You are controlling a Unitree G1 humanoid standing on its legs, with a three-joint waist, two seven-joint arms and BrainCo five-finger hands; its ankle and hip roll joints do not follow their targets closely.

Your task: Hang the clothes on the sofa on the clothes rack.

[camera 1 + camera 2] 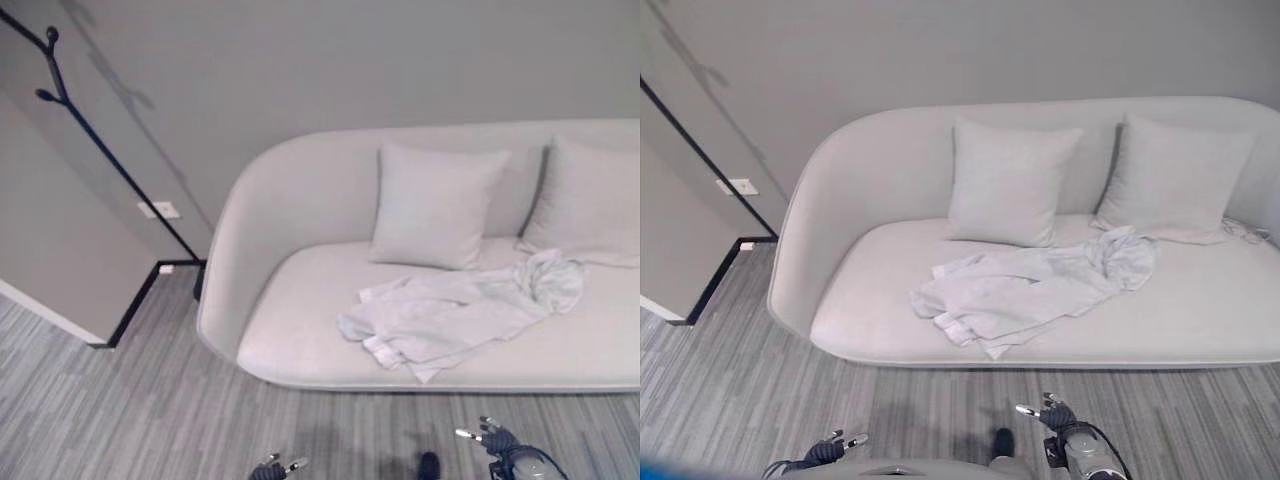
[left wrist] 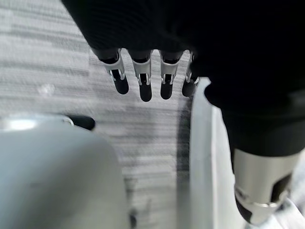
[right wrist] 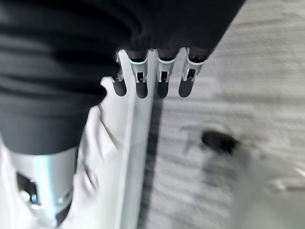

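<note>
- Over on the sofa (image 1: 300,340) in the left eye view: pale clothes (image 1: 450,315) lying crumpled on the seat, spread from the middle toward the right, just in front of the left cushion (image 1: 432,205), with a second cushion (image 1: 590,200) further right. Bunched part of the garment sits nearest that second cushion.
- Same view, far left: black clothes rack (image 1: 100,150) leaning up by the wall, its foot right by the sofa's left arm. Nothing hung on the visible part.
- Down at the bottom edge: left hand (image 1: 275,467) and right hand (image 1: 495,440) both low over the striped floor (image 1: 120,410), short of the seat's front edge, touching nothing.
- Right eye view: same layout, clothes (image 1: 1025,290) still untouched on the seat, right hand (image 1: 1055,415) closest to them, left hand (image 1: 830,450) down near the bottom left.
- Left wrist view: fingers (image 2: 143,81) straight and relaxed, side by side, holding nothing; floor and the sofa's pale edge past them.
- Right wrist view: fingers (image 3: 162,78) likewise straight and empty, pointing along the sofa's front edge, pale fabric beside it.
- Step in hand, best guess: the very start, approach only, no grab yet.
- Next up, probably: reach over the front edge, close on the bunched part for a solid hold, lift clear, then carry left to the rack.
</note>
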